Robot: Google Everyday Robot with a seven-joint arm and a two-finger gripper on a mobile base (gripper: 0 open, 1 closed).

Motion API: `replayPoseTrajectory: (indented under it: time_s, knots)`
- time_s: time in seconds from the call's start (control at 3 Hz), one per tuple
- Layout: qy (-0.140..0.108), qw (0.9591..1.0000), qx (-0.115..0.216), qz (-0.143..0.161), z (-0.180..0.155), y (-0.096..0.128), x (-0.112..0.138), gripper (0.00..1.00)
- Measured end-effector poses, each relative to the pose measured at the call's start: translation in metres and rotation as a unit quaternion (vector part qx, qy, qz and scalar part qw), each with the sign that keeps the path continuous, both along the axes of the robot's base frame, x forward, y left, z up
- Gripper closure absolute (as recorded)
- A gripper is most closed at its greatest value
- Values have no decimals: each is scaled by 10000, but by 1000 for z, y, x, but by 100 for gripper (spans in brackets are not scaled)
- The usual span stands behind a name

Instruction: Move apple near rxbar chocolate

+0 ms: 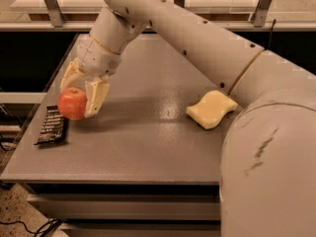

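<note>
The red-orange apple (pixel 72 103) is held between the cream fingers (pixel 95 97) of my gripper (pixel 78 97) at the left of the grey table (pixel 148 132), low over the surface. The rxbar chocolate (pixel 52 125), a flat black wrapper with white text, lies on the table just left of and below the apple, near the left edge. The gripper is shut on the apple. My white arm reaches in from the right and upper middle of the view.
A pale yellow wavy sponge (pixel 212 109) lies on the table at the right, partly beside my arm. The table's left edge runs close to the bar. A shelf with metal posts (pixel 51 4) stands behind the table.
</note>
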State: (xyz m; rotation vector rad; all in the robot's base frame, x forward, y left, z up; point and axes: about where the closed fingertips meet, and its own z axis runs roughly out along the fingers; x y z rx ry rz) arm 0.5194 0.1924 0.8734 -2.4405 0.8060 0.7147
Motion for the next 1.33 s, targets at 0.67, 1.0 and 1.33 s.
replayPoseTrajectory:
  time_s: [0.67,1.0,1.33]
  knots:
    - [58,9999,-100,126,-13,13,-5,83]
    - [-11,9998,-162,101,-11,13,-5,59]
    - [-48,9998,-190,107,-9,13,-5,36]
